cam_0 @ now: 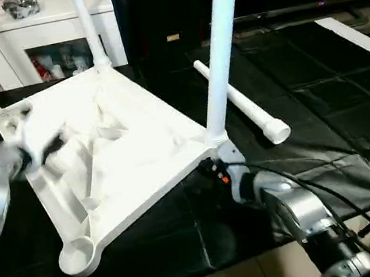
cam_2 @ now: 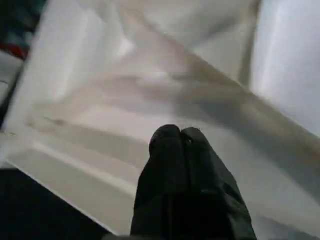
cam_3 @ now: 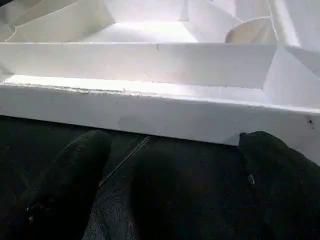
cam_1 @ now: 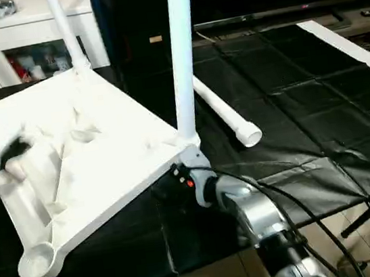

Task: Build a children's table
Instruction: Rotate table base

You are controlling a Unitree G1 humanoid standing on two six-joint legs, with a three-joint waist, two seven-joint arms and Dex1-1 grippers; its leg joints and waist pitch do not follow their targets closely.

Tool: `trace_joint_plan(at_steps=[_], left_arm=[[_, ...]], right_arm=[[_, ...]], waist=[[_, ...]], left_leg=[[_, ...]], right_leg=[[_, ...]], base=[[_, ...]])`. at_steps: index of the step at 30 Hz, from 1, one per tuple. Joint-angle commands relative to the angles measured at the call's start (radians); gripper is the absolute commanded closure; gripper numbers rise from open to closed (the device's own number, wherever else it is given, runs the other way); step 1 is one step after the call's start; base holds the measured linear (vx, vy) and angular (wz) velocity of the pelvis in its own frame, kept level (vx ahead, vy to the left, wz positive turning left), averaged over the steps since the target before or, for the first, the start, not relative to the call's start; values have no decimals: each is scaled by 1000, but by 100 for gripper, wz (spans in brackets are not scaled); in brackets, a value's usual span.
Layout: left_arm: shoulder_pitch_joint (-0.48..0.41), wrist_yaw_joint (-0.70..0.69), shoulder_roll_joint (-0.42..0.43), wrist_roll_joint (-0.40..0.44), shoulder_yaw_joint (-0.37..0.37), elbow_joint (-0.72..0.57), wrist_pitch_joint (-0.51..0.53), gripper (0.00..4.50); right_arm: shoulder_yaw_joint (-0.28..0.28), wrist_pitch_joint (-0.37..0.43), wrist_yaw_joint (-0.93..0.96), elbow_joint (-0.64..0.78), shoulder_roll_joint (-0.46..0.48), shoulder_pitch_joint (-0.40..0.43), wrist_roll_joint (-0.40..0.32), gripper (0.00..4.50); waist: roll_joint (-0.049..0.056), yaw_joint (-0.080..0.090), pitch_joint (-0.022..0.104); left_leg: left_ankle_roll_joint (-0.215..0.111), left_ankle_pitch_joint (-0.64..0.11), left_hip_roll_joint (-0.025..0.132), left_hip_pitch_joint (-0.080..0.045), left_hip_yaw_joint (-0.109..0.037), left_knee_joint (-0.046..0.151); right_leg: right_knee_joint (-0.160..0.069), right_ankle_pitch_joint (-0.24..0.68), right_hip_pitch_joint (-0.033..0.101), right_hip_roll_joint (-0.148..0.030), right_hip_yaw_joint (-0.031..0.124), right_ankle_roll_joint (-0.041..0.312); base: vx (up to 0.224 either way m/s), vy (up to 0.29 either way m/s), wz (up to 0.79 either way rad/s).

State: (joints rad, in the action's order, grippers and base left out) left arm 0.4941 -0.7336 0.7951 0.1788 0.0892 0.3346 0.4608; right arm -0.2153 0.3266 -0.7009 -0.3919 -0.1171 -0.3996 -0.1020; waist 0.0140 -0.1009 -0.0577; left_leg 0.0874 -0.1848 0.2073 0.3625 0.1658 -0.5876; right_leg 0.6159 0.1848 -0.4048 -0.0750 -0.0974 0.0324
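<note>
The left tool (cam_2: 175,137) is pinched tight with nothing in it, over the upside-down table top (cam_0: 125,153). The right tool (cam_3: 170,150) is wide open at the top's 4 o'clock edge, holding nothing.

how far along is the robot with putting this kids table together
Roughly three quarters done. The table top lies upside down on the black mat with three legs standing in corner sockets, the nearest one by the right end effector, which is open at the top's edge. The left end effector is shut over the ribbed underside. Left to do: the loose fourth leg and the empty socket.
</note>
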Motion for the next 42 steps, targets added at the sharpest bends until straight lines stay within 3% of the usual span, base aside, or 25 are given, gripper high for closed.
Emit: trace_joint_plan(at_steps=[1, 3, 6, 11, 14, 18, 19, 20, 21, 25, 28, 31, 32, 33, 35, 36, 42], left_arm=[[-5, 3, 18, 30, 20, 5, 17, 446], [-12, 11, 33, 61, 45, 15, 16, 446], [-31, 5, 62, 112, 87, 19, 28, 446], [-38, 49, 86, 149, 86, 17, 35, 446], [-44, 20, 108, 149, 92, 17, 37, 446], [-82, -95, 106, 105, 122, -23, 43, 446], [-89, -116, 103, 95, 126, -35, 49, 446], [-110, -180, 107, 75, 147, -68, 55, 446], [-119, -212, 112, 65, 158, -84, 60, 446], [-179, -395, 160, -19, 213, -194, 66, 446], [-214, -481, 159, -106, 202, -270, 95, 446], [-252, -574, 136, -245, 176, -378, 129, 446], [-252, -574, 136, -245, 176, -378, 129, 446], [-267, -614, 125, -298, 168, -433, 170, 446], [-273, -633, 110, -335, 164, -464, 181, 446], [-272, -634, 100, -349, 165, -475, 190, 446], [-237, -594, 15, -357, 183, -470, 185, 446]], right_arm=[[-13, 0, 8, -21, 8, -23, 15, 0], [-14, -9, 13, -44, 14, -33, 21, 0], [-15, -15, 21, -71, 24, -49, 23, 0], [-18, -29, 26, -99, 29, -62, 30, 0], [-16, -39, 27, -118, 33, -70, 33, 0], [-12, -65, 38, -159, 41, -89, 43, 0], [-10, -70, 42, -168, 43, -94, 45, 0], [-4, -80, 55, -189, 48, -107, 46, 0], [-1, -83, 60, -196, 51, -113, 46, 0], [12, -99, 84, -233, 66, -141, 48, 0], [18, -116, 98, -269, 80, -165, 50, 0], [27, -133, 114, -317, 104, -199, 44, 0], [27, -133, 114, -317, 104, -199, 44, 0], [25, -148, 121, -350, 116, -220, 46, 0], [23, -158, 124, -371, 127, -236, 49, 0], [23, -161, 123, -379, 133, -243, 50, 0], [18, -186, 107, -416, 156, -267, 60, 0]], waist=[[30, 1, 70], [26, 3, 67], [28, 6, 67], [29, 9, 70], [27, 7, 68], [30, 7, 65], [37, 5, 66], [34, 8, 66], [43, 8, 66], [36, 10, 60], [38, 10, 60], [30, 12, 60], [34, 13, 61], [25, 17, 62], [27, 24, 61], [21, 28, 63], [21, 39, 63]], left_leg=[[31, -235, 22, -12, -11, 72], [30, -242, 22, -11, -12, 74], [29, -254, 23, -13, -14, 76], [25, -231, 22, -12, -13, 72], [21, -241, 22, -13, -13, 73], [29, -266, 24, -15, -13, 77], [33, -272, 24, -18, -13, 75], [35, -280, 24, -16, -13, 77], [38, -286, 24, -17, -14, 77], [36, -314, 24, -16, -13, 80], [41, -321, 24, -21, -12, 79], [39, -306, 23, -19, -10, 79], [40, -300, 23, -17, -11, 79], [37, -285, 22, -14, -10, 79], [34, -267, 20, -11, -10, 79], [29, -261, 19, -12, -8, 76], [11, -224, 17, -9, -5, 72]], right_leg=[[-64, 131, 58, -71, 59, 196], [-67, 154, 58, -70, 59, 191], [-70, 194, 58, -73, 61, 179], [-63, 135, 57, -69, 60, 200], [-66, 152, 55, -70, 60, 200], [-70, 197, 53, -75, 62, 203], [-70, 196, 50, -76, 63, 204], [-69, 190, 51, -74, 62, 208], [-67, 184, 51, -74, 63, 210], [-72, 224, 50, -73, 64, 217], [-72, 255, 48, -75, 65, 212], [-69, 257, 50, -74, 65, 211], [-66, 253, 51, -75, 65, 214], [-64, 231, 54, -71, 64, 214], [-64, 219, 55, -69, 63, 215], [-64, 210, 56, -70, 65, 220], [-65, 205, 58, -68, 65, 217]], base=[[0, 0, 0], [0, 0, 0], [0, 0, 0], [0, 0, 0], [0, 0, 0], [0, 0, 0], [0, 0, 0], [0, 0, 0], [0, 0, 0], [0, 0, 0], [0, 0, 0], [0, 0, 0], [0, 0, 0], [0, 0, 0], [0, 0, 0], [0, 0, 0], [0, 0, 0]])
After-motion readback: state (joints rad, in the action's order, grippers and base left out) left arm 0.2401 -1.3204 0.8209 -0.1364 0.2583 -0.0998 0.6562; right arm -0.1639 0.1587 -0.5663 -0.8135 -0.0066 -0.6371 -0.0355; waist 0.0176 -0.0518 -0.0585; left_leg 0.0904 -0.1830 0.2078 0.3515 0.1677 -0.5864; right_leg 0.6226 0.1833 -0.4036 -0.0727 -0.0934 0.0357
